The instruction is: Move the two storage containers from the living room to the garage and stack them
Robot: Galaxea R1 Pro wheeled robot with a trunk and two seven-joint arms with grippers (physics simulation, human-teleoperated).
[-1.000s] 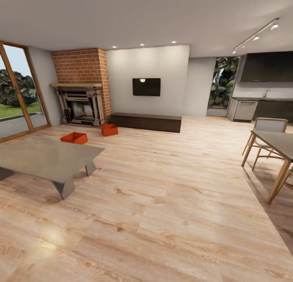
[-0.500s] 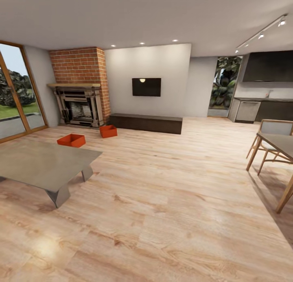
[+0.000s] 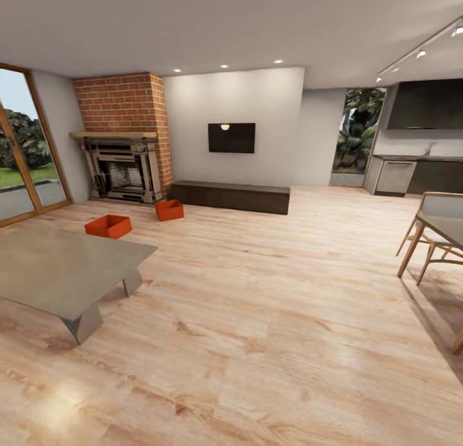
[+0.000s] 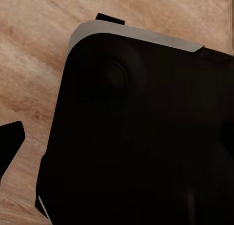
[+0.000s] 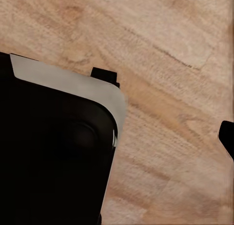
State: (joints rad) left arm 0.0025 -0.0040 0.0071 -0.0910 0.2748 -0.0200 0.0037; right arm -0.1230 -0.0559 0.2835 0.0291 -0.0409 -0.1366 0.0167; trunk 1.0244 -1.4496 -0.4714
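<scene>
Two orange-red storage containers sit on the light wood-plank floor of the living room, far ahead at the left in the head view. The nearer container (image 3: 108,226) lies just beyond the low grey coffee table. The other container (image 3: 169,210) rests in front of the brick fireplace (image 3: 122,137), beside the dark bench. In the left wrist view a dark fingertip (image 4: 10,140) juts in at the frame's edge over my black base (image 4: 141,137). The right wrist view has a dark fingertip (image 5: 227,136) at its edge above the planks. Whether the jaws are open or shut is hidden.
A low grey coffee table (image 3: 58,266) stands at the near left. At the right edge are a wooden dining table and chair (image 3: 437,230). A dark bench (image 3: 230,195) runs under the wall TV (image 3: 231,138). Glass doors (image 3: 26,156) line the left wall. Broad open floor (image 3: 270,291) stretches ahead.
The whole view has crept forward into the room, so the coffee table and dining set slide outward and nearer. The containers themselves have not moved.
</scene>
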